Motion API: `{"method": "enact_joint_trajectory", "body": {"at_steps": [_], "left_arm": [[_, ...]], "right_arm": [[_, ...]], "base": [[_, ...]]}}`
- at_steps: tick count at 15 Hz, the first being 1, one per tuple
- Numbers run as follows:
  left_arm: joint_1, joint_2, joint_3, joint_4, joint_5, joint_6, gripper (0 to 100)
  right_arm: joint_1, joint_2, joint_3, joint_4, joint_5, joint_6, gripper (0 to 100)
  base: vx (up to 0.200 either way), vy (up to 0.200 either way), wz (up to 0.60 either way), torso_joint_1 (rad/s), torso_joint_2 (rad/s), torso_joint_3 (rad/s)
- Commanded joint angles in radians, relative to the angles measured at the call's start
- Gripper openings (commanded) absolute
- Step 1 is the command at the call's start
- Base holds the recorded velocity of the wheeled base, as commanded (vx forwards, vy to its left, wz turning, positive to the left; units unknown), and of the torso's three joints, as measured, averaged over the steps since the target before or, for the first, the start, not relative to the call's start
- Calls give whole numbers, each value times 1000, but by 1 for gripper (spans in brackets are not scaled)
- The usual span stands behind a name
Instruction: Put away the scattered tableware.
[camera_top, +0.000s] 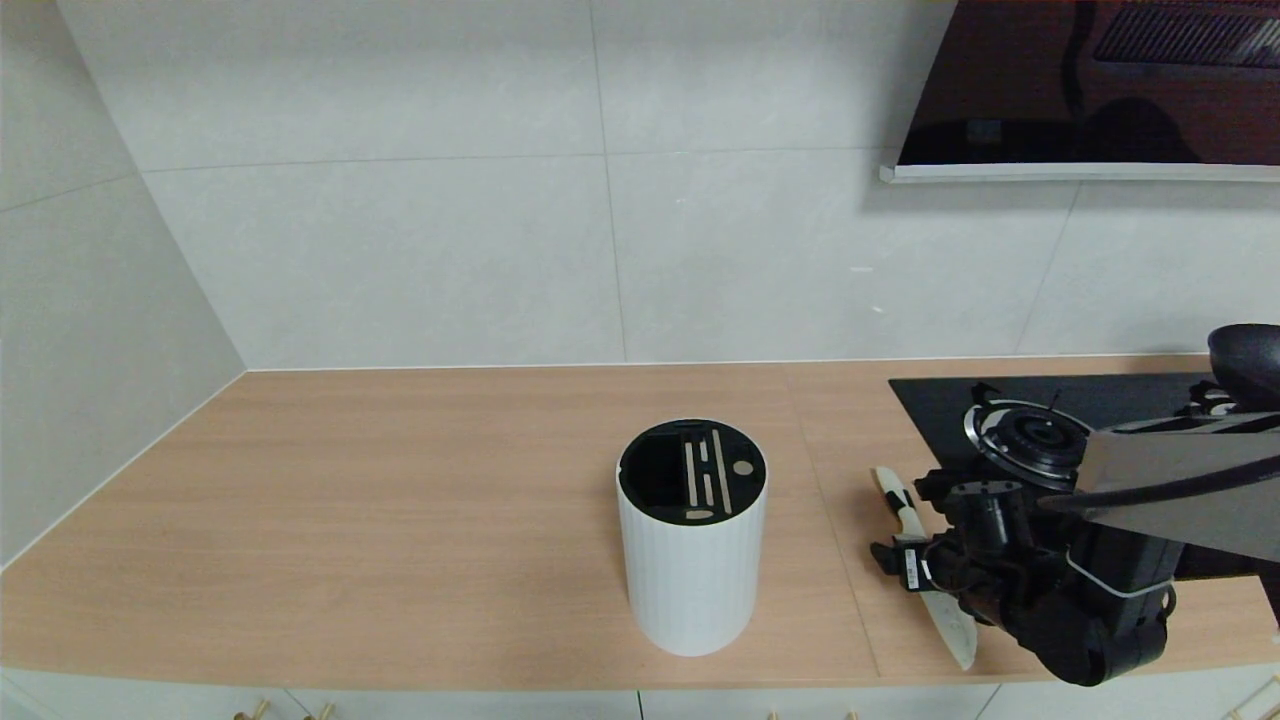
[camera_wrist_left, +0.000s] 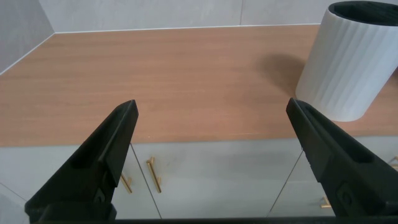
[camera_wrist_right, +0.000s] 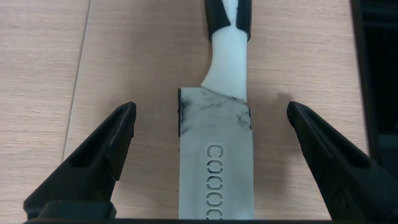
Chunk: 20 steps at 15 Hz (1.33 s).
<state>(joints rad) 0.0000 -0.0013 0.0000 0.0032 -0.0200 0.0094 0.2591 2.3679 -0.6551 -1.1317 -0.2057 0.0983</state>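
A white ceramic knife with a black-and-white handle lies flat on the wooden counter, just left of the stove. My right gripper hovers right over it, open, with the blade centred between its fingers. A white ribbed cylindrical holder with a black slotted top stands upright in the middle of the counter. My left gripper is open and holds nothing, out beyond the counter's front edge, with the holder off to one side.
A black gas hob with a burner sits at the right, a dark pan behind it. A range hood hangs above. Tiled walls close the back and left. Cabinet doors with brass handles lie below the counter edge.
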Motion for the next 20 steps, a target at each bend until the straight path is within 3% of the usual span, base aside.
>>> {"method": "enact_joint_trajectory", "body": {"at_steps": [1, 11, 20], "left_arm": [[0, 1, 0, 0, 0, 0, 100], [0, 1, 0, 0, 0, 0, 100], [0, 1, 0, -2, 0, 6, 100]], "right_arm": [[0, 1, 0, 0, 0, 0, 0], [0, -1, -3, -5, -3, 1, 0], [6, -326, 106, 4, -6, 1, 0]], "base": [[0, 0, 0, 0, 0, 0], [0, 0, 0, 0, 0, 0], [0, 0, 0, 0, 0, 0]]}}
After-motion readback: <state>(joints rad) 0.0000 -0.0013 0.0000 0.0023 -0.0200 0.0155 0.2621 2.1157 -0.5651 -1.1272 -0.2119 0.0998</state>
